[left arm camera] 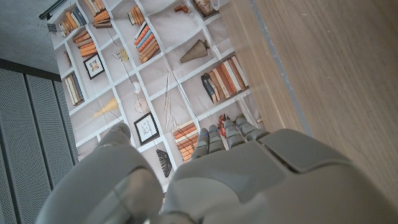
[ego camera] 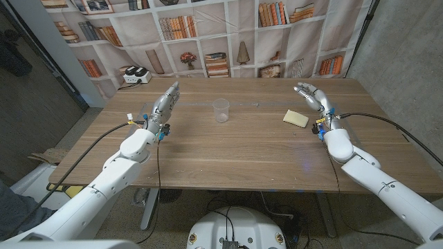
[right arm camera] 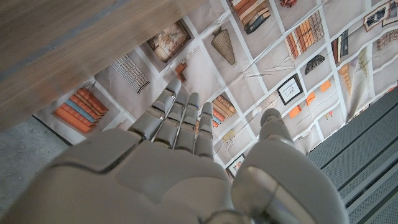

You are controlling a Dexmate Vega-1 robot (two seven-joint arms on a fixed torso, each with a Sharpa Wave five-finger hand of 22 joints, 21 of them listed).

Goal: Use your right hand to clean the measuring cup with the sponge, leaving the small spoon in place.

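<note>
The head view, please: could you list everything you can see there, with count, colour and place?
measuring cup: one, clear plastic, upright near the table's middle, towards the far edge.
sponge: one, pale yellow, lying right of the cup, close to the right hand.
table: one, brown wood, carrying the cup and sponge.
white box: one, with dark round tops, at the far left corner.
bookshelf backdrop: one, printed, white with books, behind the table.
small spoon: I cannot make one out.
left hand: one, silver-grey, fingers apart, holding nothing, left of the cup.
right hand: one, silver-grey, fingers apart, holding nothing, beside the sponge.
</note>
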